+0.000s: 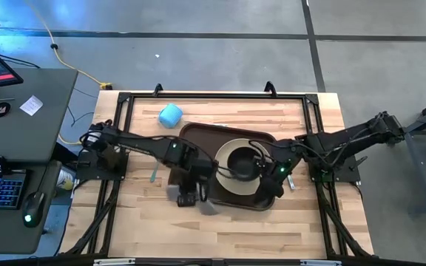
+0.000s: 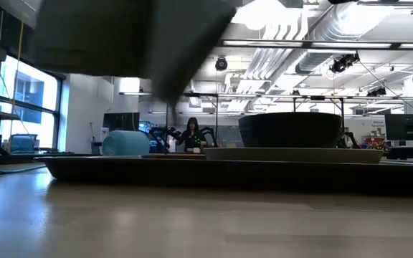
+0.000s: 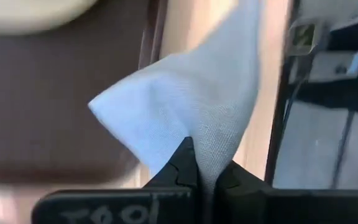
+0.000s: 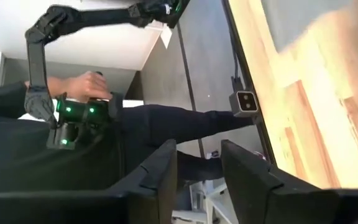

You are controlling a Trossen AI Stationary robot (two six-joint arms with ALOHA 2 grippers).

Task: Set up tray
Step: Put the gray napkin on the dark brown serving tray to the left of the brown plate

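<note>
The left pincer (image 1: pixel 186 198), clamped on the grey napkin (image 3: pixel 191 106), is hanging over the tray's lower left corner, while the right pincer (image 1: pixel 274 186), fingers apart, is waiting over the tray's lower right.

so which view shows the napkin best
The left wrist view: the pale grey napkin fills the middle of the frame, pinched at a fold by the left pincer, which is shut on it. The high view shows only a small grey patch at the tray's lower left corner. The low view shows a dark blur, and the right wrist view a grey corner.
</note>
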